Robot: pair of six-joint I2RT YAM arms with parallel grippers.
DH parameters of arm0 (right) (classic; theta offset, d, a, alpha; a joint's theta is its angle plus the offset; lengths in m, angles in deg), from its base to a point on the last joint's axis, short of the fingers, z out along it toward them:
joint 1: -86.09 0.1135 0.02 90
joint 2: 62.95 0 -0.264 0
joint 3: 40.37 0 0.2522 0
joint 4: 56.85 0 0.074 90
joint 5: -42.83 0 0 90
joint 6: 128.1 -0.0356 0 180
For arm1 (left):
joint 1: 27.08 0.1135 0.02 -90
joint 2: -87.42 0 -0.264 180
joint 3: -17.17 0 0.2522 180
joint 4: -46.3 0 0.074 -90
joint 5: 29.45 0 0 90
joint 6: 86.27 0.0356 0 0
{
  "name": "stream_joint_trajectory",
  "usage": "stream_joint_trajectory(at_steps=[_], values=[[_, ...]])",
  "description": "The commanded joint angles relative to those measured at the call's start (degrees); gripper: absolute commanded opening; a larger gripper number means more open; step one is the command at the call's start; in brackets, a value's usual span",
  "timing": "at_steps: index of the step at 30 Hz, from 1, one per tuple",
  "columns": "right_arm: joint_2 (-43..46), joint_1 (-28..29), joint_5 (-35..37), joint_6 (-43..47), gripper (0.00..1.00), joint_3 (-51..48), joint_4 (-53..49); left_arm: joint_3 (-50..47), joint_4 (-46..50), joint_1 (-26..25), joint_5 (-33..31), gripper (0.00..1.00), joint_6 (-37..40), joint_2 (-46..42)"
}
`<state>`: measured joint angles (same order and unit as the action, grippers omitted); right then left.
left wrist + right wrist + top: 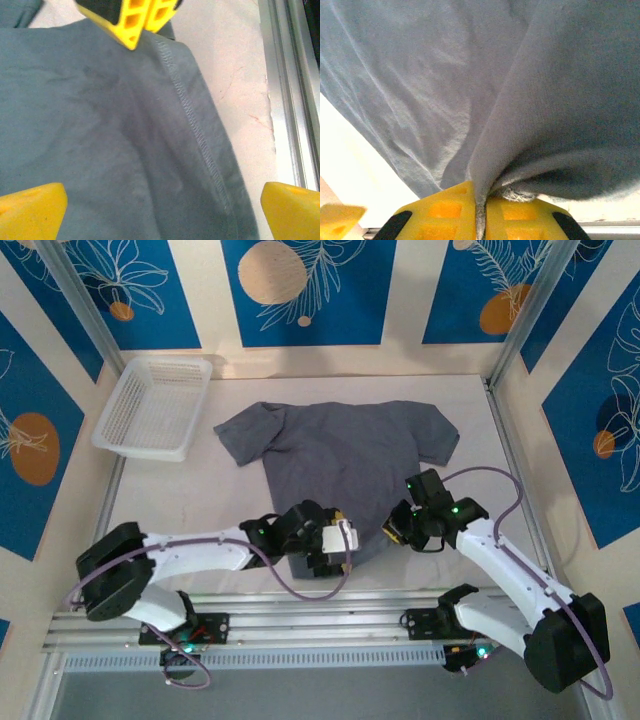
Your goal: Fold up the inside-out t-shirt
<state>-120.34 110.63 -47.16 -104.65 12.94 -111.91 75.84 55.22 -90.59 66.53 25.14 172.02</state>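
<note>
Right hand (481, 202) pinches soft grey t-shirt (420, 75), cloth puckered

No readable text, label or number appears anywhere.

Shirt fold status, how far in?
Done: nothing folded; the t-shirt lies spread flat on the table, sleeves out. In hand: the right gripper is shut on the hem, cloth bunched between its fingers; the left gripper hangs open over the hem beside it, not gripping. Left: the left grab, then every fold.
</note>
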Motion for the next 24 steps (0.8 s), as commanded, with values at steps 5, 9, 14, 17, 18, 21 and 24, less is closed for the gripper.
stream_joint_trajectory(at_steps=[5,9,14,17,18,21,24], values=[[-0.9,0.2,-1.5,0.4,0.02,1.6,-1.4,4.9,-13.7,-3.6,0.2,0.99,-4.7,12.8],[-0.8,-0.1,-0.6,0.8,0.03,2.3,-2.6,7.4,-14.7,-4.3,-7.5,0.94,-6.1,17.9],[-0.8,-0.4,1.0,1.7,0.04,1.4,-3.1,4.5,-17.9,-4.1,-10.8,0.81,-7.1,15.6],[-1.2,-0.9,2.2,3.0,0.04,0.6,-3.7,3.1,-15.6,-3.7,-10.1,0.78,-7.2,12.4],[-1.3,-1.1,2.4,3.4,0.04,0.4,-3.7,2.7,-14.7,-3.4,-9.6,0.77,-7.2,11.5],[-1.3,-1.4,2.2,4.0,0.04,-0.3,-3.3,1.6,-14.2,-2.8,-9.3,0.68,-8.3,10.4],[-1.2,-1.5,2.1,4.6,0.04,-0.4,-3.2,1.4,-14.9,-2.7,-9.4,0.58,-9.1,10.5]])
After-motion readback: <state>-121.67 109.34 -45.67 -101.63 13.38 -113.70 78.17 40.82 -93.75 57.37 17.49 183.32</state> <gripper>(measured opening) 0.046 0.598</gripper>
